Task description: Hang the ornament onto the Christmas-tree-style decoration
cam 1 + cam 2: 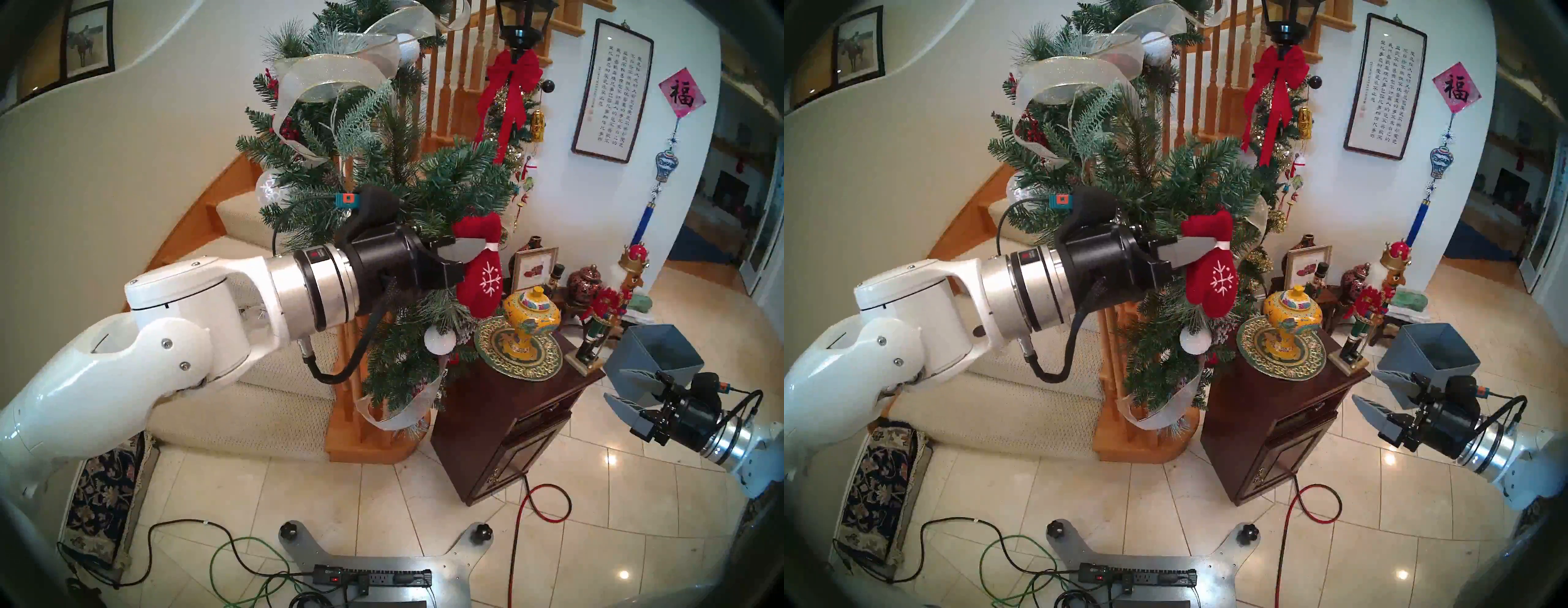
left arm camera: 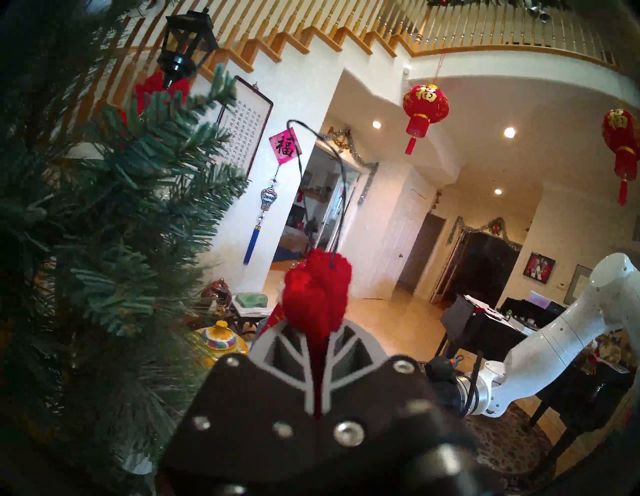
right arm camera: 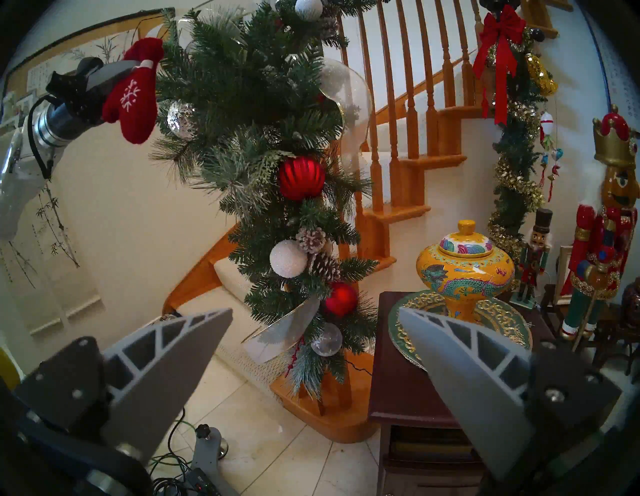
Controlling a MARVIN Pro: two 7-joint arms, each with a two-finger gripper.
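My left gripper [image 1: 469, 251] is shut on the cuff of the red felt mitten [image 1: 483, 283], which has a white snowflake and hangs down from the fingers. It is held against the right side of the bushy green garland [image 1: 382, 161] on the stair post. In the left wrist view the mitten [image 2: 317, 298] sits between the fingers, and its thin dark loop [image 2: 341, 166] stands up free, just right of the garland's branches [image 2: 114, 194]. The loop is around no branch. My right gripper [image 1: 623, 392] is open and empty, low at the right, as the right wrist view [image 3: 315, 311] shows.
A dark wooden cabinet [image 1: 509, 420] stands right of the garland, with a yellow lidded jar [image 1: 530, 322] and nutcrackers [image 1: 606, 305] on it. A slim tinsel garland with a red bow [image 1: 511, 80] hangs behind. A grey open box [image 1: 653, 352] is by my right gripper. Cables lie on the tile floor.
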